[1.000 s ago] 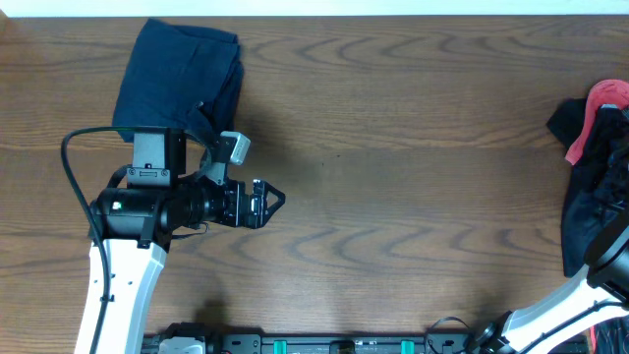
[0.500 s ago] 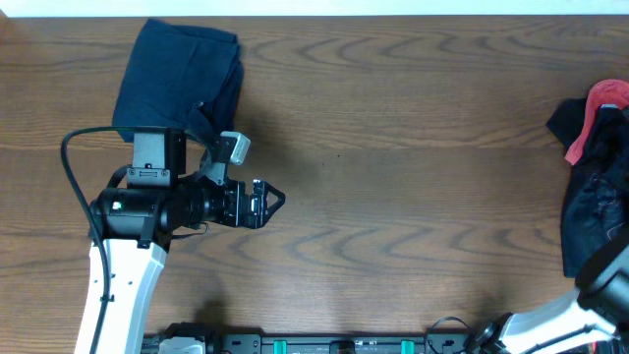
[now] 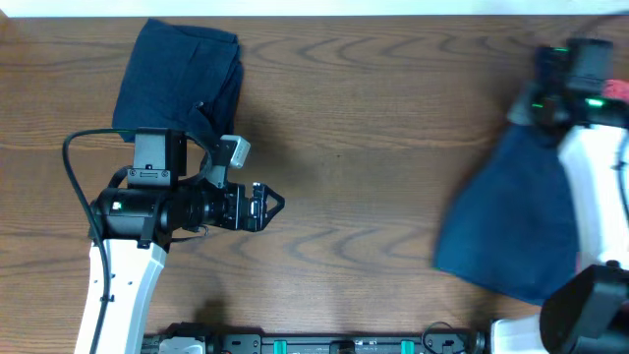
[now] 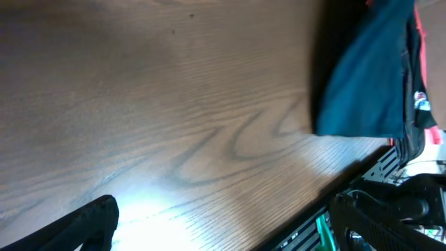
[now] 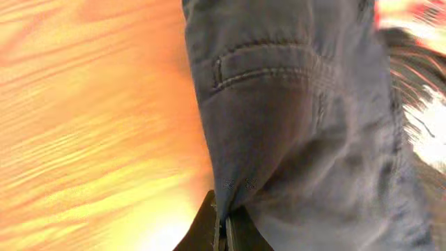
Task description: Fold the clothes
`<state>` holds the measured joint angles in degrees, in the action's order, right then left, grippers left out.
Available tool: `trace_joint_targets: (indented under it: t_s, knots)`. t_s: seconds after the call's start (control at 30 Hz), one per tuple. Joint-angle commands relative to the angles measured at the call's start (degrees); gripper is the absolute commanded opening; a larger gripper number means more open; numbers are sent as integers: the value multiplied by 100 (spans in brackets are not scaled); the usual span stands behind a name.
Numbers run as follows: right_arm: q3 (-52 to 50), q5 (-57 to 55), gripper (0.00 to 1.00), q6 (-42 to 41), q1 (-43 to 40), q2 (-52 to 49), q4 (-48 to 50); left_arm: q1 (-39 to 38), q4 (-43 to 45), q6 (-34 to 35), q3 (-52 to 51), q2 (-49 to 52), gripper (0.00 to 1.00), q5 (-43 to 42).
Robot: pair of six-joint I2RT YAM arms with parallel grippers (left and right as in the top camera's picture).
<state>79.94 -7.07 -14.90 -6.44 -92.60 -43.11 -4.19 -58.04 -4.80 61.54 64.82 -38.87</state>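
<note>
The wooden table point(image 3: 393, 118) is filling almost the whole overhead view, and every place here is given against it. Above the right end of the table, a big dark navy garment point(image 3: 516, 226) is hanging and spreading wider toward the table's near edge. The right wrist view is showing a sewn pocket seam on it. I cannot tell whether its lower edge is touching the table. The white right arm point(image 3: 595, 187) is reaching over the same right end, from the near edge toward the far edge. The left arm point(image 3: 123, 275) is rising from the near edge at the left part of the table. A second navy garment, a folded bundle point(image 3: 177, 84), is lying flat at the far left corner of the table, just beyond the left arm's wrist. The right gripper point(image 5: 224, 226) is pressing its fingers together on a fold of the hanging garment. The left gripper point(image 3: 260, 206) is pointing toward the middle of the table, its fingers wide apart and holding nothing. A little blurred red cloth point(image 5: 404, 14) is showing at the table's far right end.
</note>
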Motion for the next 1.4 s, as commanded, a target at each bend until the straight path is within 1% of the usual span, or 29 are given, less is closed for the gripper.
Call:
trace_joint_targets:
  t_s: [0.0,0.13,0.17,0.2,0.23,0.27,0.3,0.33,0.4,0.47,0.5,0.53,0.57,0.6,0.63,0.67,0.7,0.77,0.83,0.97,1.1,1.17,1.27,1.37]
  knots:
    - [101,175,1,-175,918,-90,173,-13,-33,-94,42,-76,98,247]
    - [101,192,1,-216,1869,-400,457,-7,-31,-76,42,-181,98,437]
    - [101,199,6,-122,2063,-487,535,-7,-26,-74,42,-201,98,481]
    - [101,199,20,20,2269,-577,612,-7,-26,-76,42,-219,98,511]
    - [101,197,36,155,2428,-636,645,-7,-28,-76,42,-229,98,509]
    - [101,146,49,284,2577,-691,660,-7,-37,-76,42,-238,98,509]
    - [101,46,60,319,2671,-717,651,-7,-44,-76,42,-243,98,511]
    - [101,-105,61,317,2736,-739,625,-7,-63,-76,42,-240,98,509]
    - [101,-197,61,317,2728,-739,579,-7,-92,-76,42,-240,98,511]
    - [101,-192,63,278,2588,-739,501,-9,-122,-76,42,-240,98,509]
    - [101,-188,66,146,2461,-739,420,-7,-129,-76,42,-238,98,509]
    - [98,-160,67,-7,2334,-739,328,-9,-129,-76,42,-238,98,509]
    - [92,-46,62,-201,2162,-748,223,-9,-129,-76,42,-238,98,507]
    - [83,144,52,-332,2000,-758,146,-9,-127,-76,42,-238,98,507]
    - [72,428,36,-431,1808,-796,79,-9,-127,-76,42,-236,98,507]
    - [52,691,24,-450,1624,-844,35,-9,-127,-76,42,-236,98,507]
    - [31,828,14,-498,1486,-903,-2,-9,-127,-74,42,-236,98,507]
    - [-39,903,8,-693,1244,-1104,-26,-9,-125,-74,42,-236,93,507]
    - [-105,903,1,-1008,1075,-1401,-2,-9,-122,-76,42,-236,91,507]
    - [-120,922,1,-1694,973,-2177,302,-9,-129,-74,42,-236,91,507]
    - [-120,1436,1,-2103,1110,-2852,960,-9,-129,-74,42,-236,91,507]
    - [-120,1659,1,-2245,1279,-3128,1283,-9,-129,-74,42,-236,91,507]
    - [-120,1665,1,-2385,1692,-3477,1700,-9,-129,-74,42,-236,91,505]
    - [-120,1827,1,-2177,2247,-3707,2221,-9,-131,-72,42,-236,91,505]
